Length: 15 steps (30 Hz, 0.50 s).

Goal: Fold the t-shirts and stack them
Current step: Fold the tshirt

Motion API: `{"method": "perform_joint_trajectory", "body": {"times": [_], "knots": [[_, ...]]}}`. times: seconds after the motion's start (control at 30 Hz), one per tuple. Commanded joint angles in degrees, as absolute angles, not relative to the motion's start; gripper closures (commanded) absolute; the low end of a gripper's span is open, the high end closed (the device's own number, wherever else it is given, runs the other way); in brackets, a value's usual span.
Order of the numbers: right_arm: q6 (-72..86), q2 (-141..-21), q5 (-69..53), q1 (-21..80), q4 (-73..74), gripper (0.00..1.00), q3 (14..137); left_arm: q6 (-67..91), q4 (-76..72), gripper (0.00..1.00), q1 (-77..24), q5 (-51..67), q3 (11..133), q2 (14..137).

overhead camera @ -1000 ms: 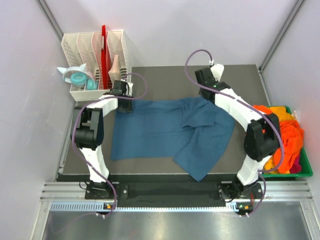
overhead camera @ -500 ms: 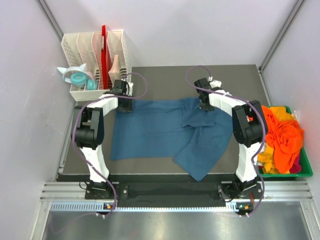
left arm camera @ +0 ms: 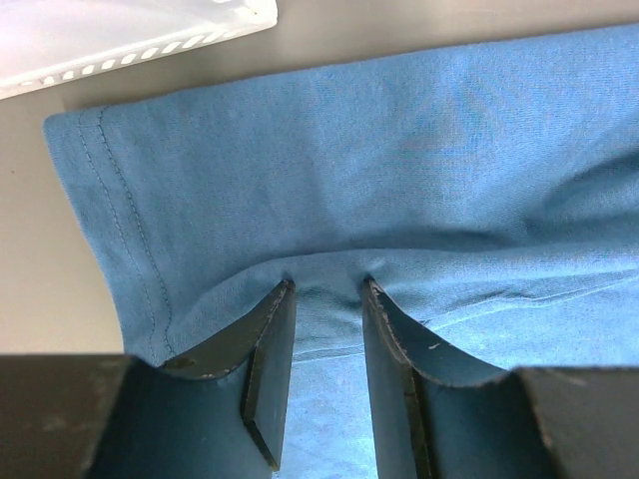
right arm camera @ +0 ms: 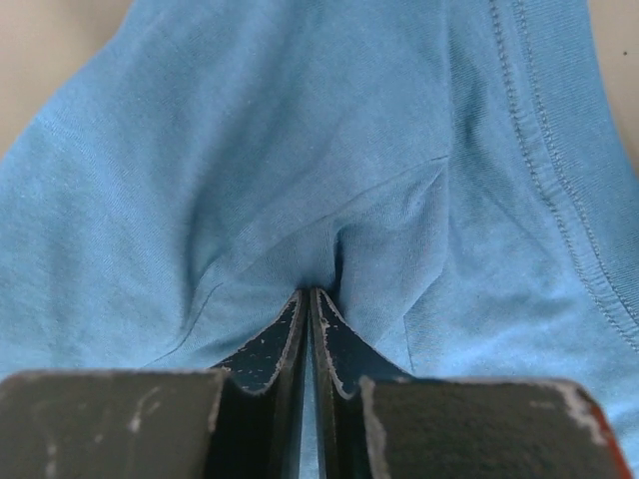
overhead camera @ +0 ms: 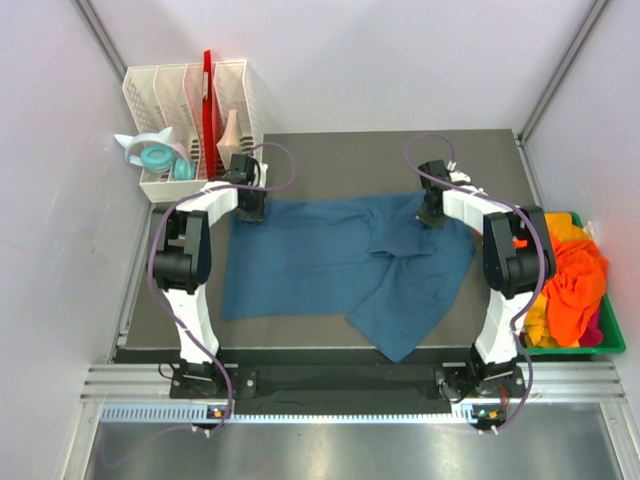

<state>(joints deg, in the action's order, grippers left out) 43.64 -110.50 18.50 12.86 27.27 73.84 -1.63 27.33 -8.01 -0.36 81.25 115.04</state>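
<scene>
Pinching teal t-shirt, orange t-shirts in bin

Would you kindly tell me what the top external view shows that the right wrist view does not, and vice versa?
Only the top view: the whole teal t-shirt, the orange t-shirts in the green bin, the white rack. Only the wrist view: hem stitching and fabric pinched between closed fingers. Both: the right gripper gripping the teal t-shirt.
</scene>
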Motion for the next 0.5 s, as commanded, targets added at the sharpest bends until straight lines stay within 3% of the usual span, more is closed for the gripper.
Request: {"method": "perform_joint_trajectory", "body": {"times": [0.0, 0.47], "knots": [[41.84, -110.66, 23.81, 9.41, 37.61, 0.93, 69.26, -2.02, 27.77, 0.62, -7.29, -2.9, 82.62, 117.25], [39.2, -106.8, 24.35, 4.31, 36.66, 0.85, 64.07, -1.67, 28.56, 0.62, -6.06, -3.34, 82.44, 117.34]]}}
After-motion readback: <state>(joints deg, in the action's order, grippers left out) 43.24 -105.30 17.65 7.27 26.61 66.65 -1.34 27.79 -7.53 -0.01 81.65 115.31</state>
